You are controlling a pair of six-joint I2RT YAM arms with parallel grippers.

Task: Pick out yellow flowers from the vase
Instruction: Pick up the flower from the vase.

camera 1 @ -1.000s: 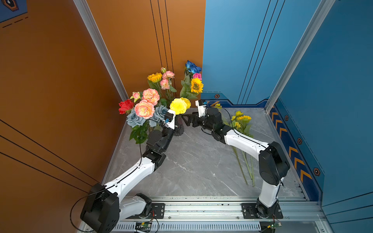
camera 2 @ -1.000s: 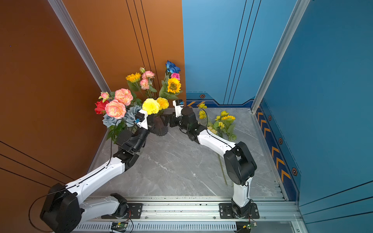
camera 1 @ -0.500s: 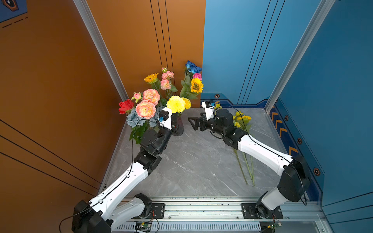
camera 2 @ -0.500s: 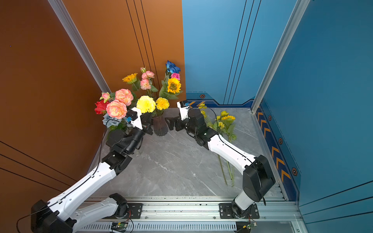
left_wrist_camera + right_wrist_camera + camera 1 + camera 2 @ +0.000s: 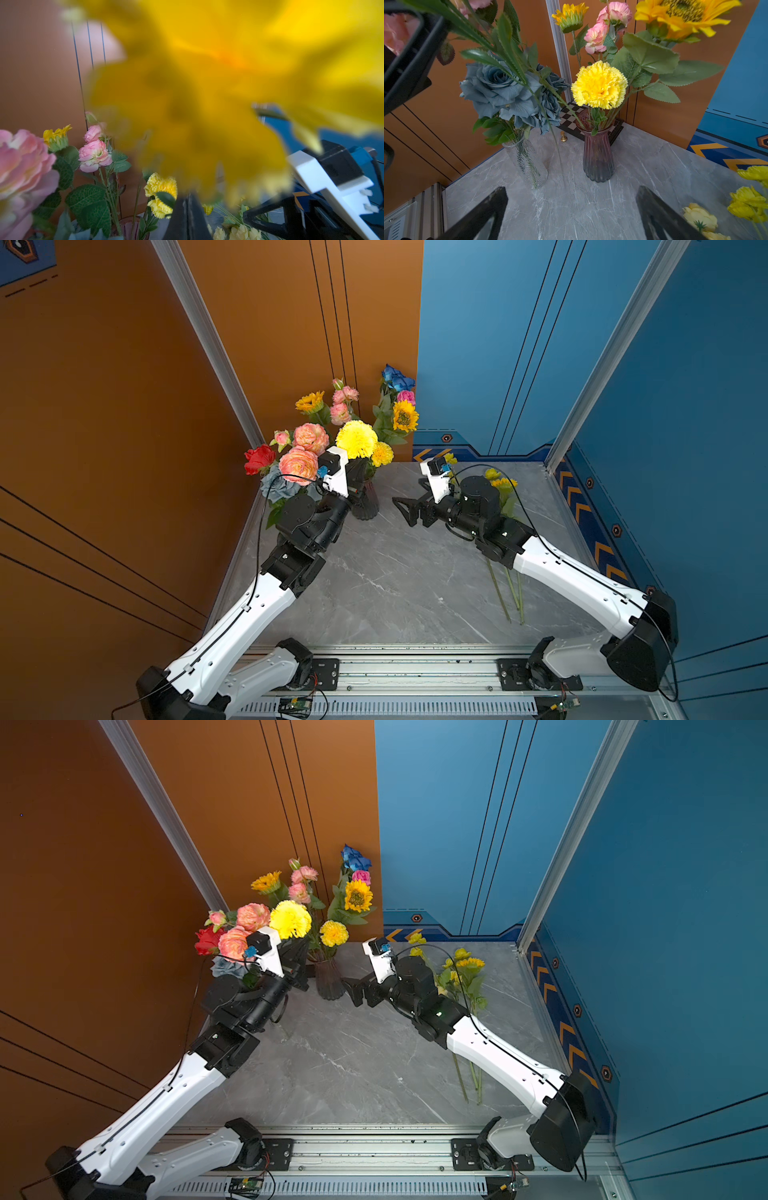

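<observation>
Left gripper (image 5: 187,216): jaws clenched on the leafy stem (image 5: 510,47) of the big pompom (image 5: 356,439). The bloom sits right at the wrist camera and blurs most of that view. The stem's lower end appears clear of the purple vase (image 5: 598,158), hanging between it and the clear vase (image 5: 527,164).

Right gripper (image 5: 402,512): jaws released, wide and empty, well above the surface (image 5: 395,593), facing the purple vase.

Yellow left in the purple vase: small pompom (image 5: 599,85), large sunflower (image 5: 683,12), small sunflower (image 5: 570,15). Their stems seem to run into it. A yellow bunch (image 5: 498,485) lies on the surface under the right arm. The blue roses (image 5: 500,87) in the clear vase are not wanted.

Handling (judgement): light artificial flowers — thin, springy, probably slick stems with soft fabric heads that crush. Best hold looks like the bare stem under the lowest leaves, never the bloom. Lift straight up, since leaves may snag neighbours and tip the vase, which looks like glass.

Writing: none legible. The chessboard (image 5: 571,116) and gold pawn (image 5: 563,137) behind the vase carry no text.
</observation>
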